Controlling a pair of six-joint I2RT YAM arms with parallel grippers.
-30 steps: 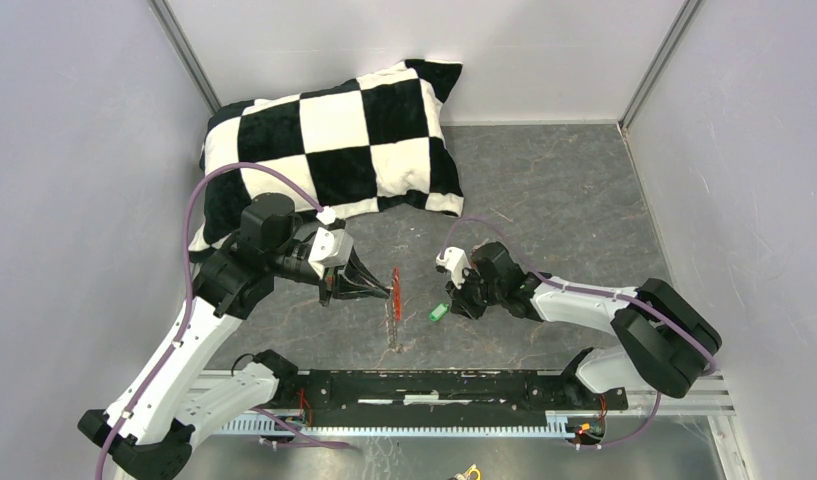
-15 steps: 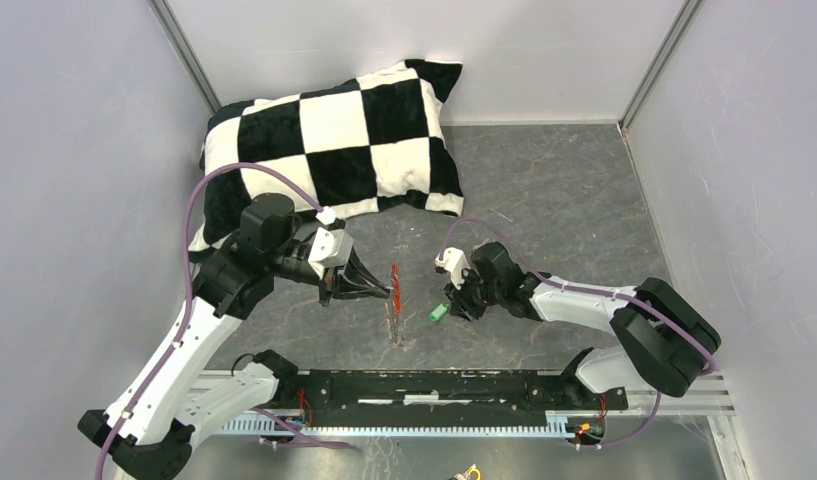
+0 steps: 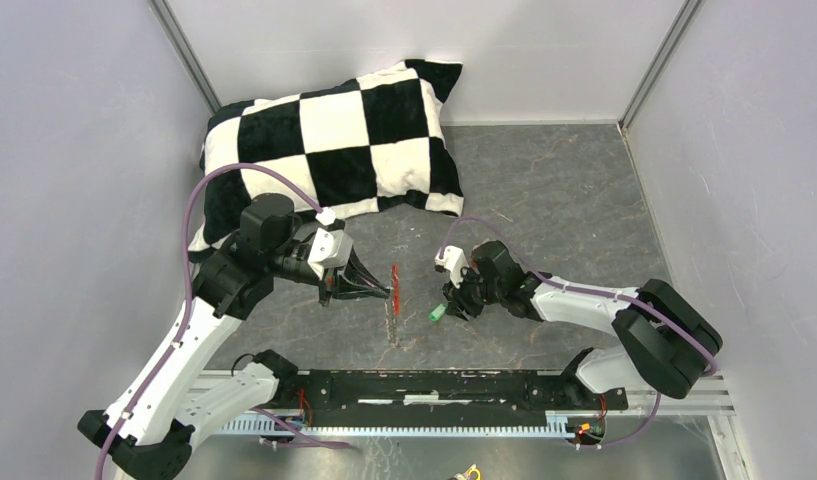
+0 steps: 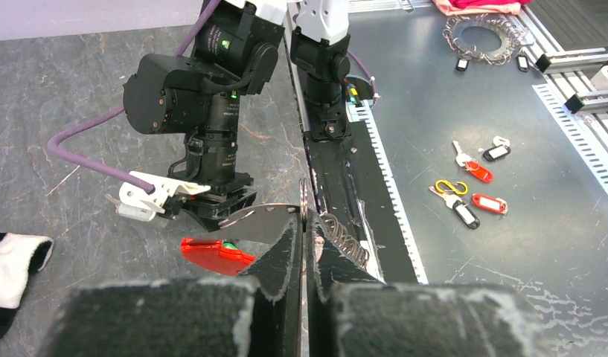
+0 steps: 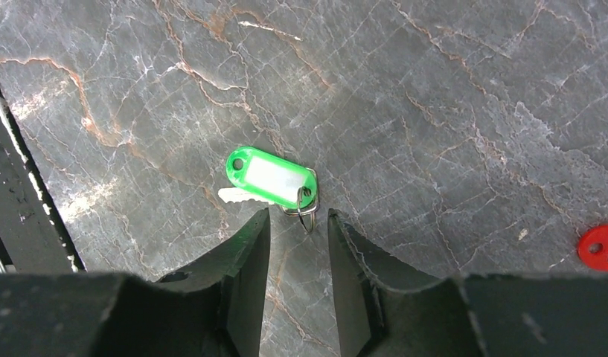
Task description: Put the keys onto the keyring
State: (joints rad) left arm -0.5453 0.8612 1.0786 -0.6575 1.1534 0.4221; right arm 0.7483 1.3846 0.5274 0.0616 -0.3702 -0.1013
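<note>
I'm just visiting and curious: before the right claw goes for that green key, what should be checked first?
1. Left claw shut on the keyring: ok.
2. Right claw open: ok.
3. Green key lined up with the right claw's gap: ok.
4. Green key lying free on the table: ok.
5. Keyring pried open for threading: cannot tell.

Black-and-white checked pillow, grey stone-look table with rusty veins, green key tag with white label, red fob, purple cable
</note>
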